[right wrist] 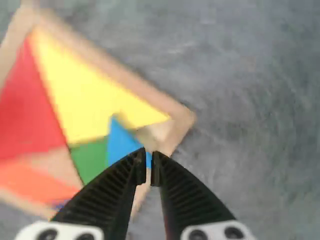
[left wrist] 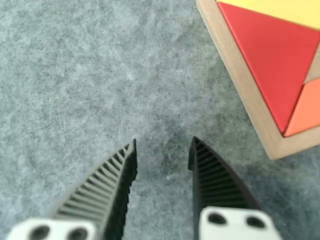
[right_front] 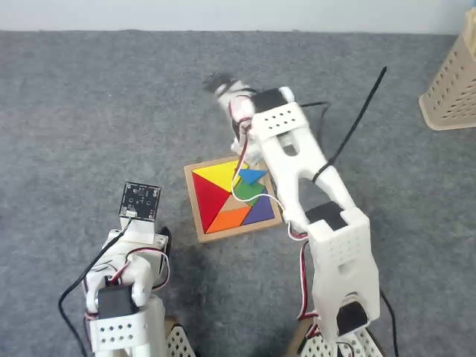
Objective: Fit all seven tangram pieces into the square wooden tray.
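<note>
Grey carpet point(right_front: 89, 111) covers the table. Off the wooden tray point(right_front: 192, 201), beside its red-and-orange corner, the left gripper point(left wrist: 164, 150) hangs parted and empty. The blue triangle point(right_front: 253, 175) sits askew by the tray's far corner. The right gripper point(right wrist: 148, 165), nearly closed on nothing, hangs nearest it. The arm hides the tray's right edge.

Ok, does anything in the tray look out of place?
Yes: the blue triangle sits crooked near one corner of the tray, bare wood showing beside it, so it looks not yet seated.
</note>
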Motion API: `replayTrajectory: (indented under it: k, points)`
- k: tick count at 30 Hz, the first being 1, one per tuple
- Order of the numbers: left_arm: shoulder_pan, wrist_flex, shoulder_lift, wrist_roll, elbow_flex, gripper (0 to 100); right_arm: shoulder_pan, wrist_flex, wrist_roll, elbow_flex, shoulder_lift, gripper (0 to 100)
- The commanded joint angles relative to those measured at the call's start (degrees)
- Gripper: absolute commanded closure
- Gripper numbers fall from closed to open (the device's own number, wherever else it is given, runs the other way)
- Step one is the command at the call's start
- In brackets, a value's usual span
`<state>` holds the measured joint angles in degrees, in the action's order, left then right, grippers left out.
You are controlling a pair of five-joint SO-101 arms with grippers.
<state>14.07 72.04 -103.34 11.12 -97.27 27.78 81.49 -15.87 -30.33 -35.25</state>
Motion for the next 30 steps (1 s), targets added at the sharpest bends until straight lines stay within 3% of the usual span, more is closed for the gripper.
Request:
replayTrajectory:
  k: [1, 11, 30]
  points:
    - [-0.1, 0.3, -0.4, 0.3, 0.7, 83, 0.1, -4.4, 11.1, -3.3, 1.0, 99.2]
    - [-0.1, 0.3, -0.4, 0.3, 0.7, 83, 4.0, -9.4, 8.9, -3.5, -5.6, 99.3]
    - [-0.1, 0.3, -0.4, 0.3, 0.7, 83, 7.2, -2.3, 4.9, -0.4, -1.2, 99.3]
